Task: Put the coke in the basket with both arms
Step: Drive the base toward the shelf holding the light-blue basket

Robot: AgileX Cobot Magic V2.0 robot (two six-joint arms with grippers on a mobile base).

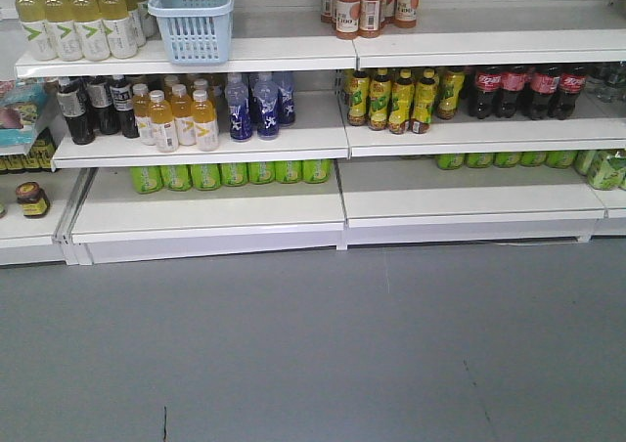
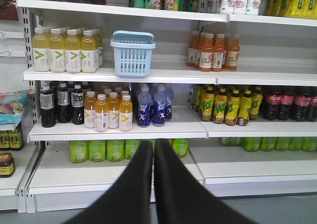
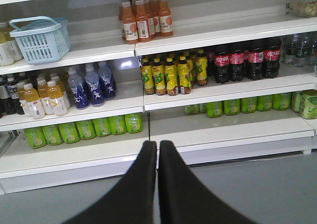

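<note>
On the upper shelf: the basket [image 1: 194,29] [image 2: 131,55] [image 3: 42,44] stands upright in the left bay, its hoop handle up top.
Whereabouts of the coke: on the middle shelf of the right bay.
Beside it: pale yellow bottles [image 1: 83,22] just to one side, orange juice bottles [image 1: 367,2] further along the same shelf.
Below it: amber bottles [image 1: 181,119] and blue bottles [image 1: 256,105] on the middle shelf, green cans [image 1: 230,173] on the shelf under that.
Right bay, middle shelf: dark cola bottles [image 1: 528,90] with red labels in a row, well apart from the basket.
Left arm: the left gripper [image 2: 153,143] is clenched, jaws pressed together on nothing.
Right arm: the right gripper [image 3: 158,143] is likewise clenched and empty.
</note>
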